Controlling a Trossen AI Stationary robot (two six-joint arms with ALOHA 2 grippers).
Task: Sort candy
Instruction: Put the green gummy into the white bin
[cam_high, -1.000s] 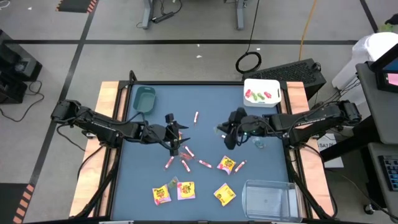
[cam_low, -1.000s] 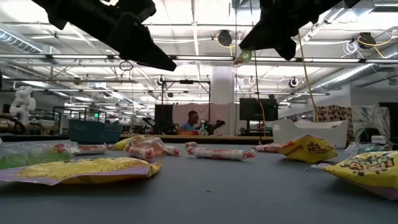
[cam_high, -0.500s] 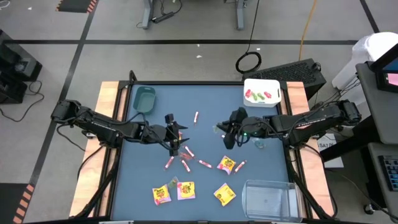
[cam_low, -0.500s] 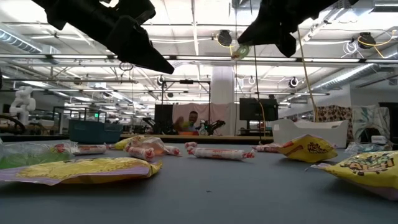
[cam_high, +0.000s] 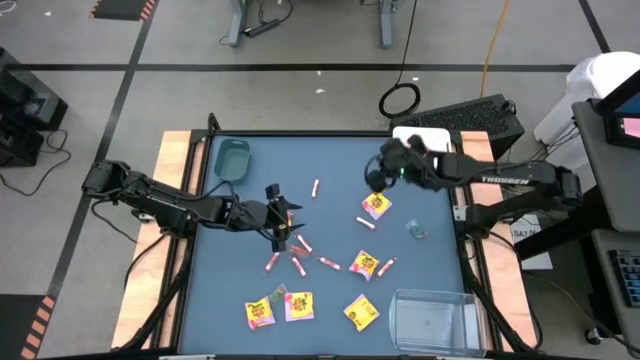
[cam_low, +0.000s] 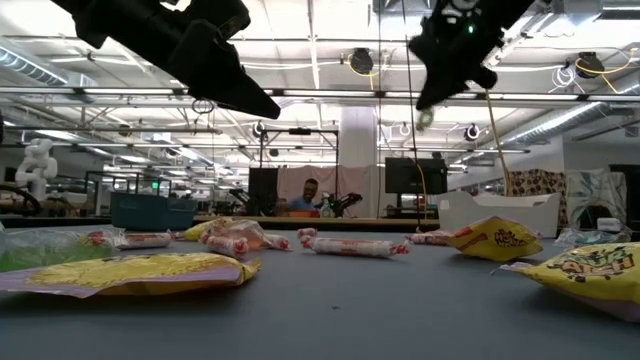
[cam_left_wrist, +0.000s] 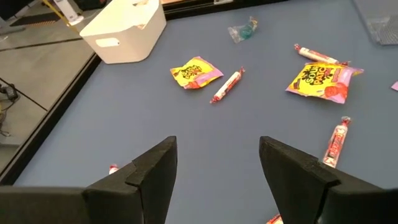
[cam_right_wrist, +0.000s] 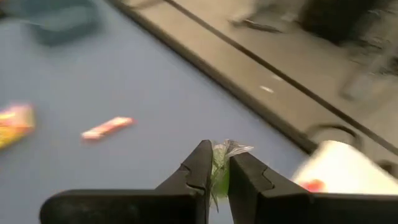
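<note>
The right hand, clamped on a green candy, hangs near the white bin (probably its destination), while the left hand waits apart over the counter.

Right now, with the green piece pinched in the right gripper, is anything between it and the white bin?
Nothing visible. The right gripper holds the green candy in the air beside the white bin, above the table's candy.
</note>
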